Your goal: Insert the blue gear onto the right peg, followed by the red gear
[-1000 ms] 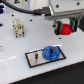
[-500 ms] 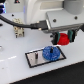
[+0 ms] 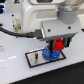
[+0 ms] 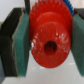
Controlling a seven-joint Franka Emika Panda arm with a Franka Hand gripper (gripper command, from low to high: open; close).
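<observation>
My gripper (image 3: 58,46) is shut on the red gear (image 3: 58,44) and holds it just above the blue gear (image 3: 48,52). The blue gear lies flat on the grey plate (image 3: 34,61), at its end toward the exterior view's right. In the wrist view the red gear (image 4: 49,44) fills the picture between the two dark fingers (image 4: 21,47), its centre hole facing the camera, and a bit of the blue gear (image 4: 66,6) shows past its rim. The right peg is hidden under the gears.
The plate's other pin (image 3: 37,58) stands on its bare end toward the exterior view's left. A black cable (image 3: 20,33) hangs from the arm behind the plate. The white table (image 3: 15,72) lies all round.
The gripper has come down and toward the exterior view's left with the red gear, from high behind the plate to just over the blue gear. The blue gear has not moved.
</observation>
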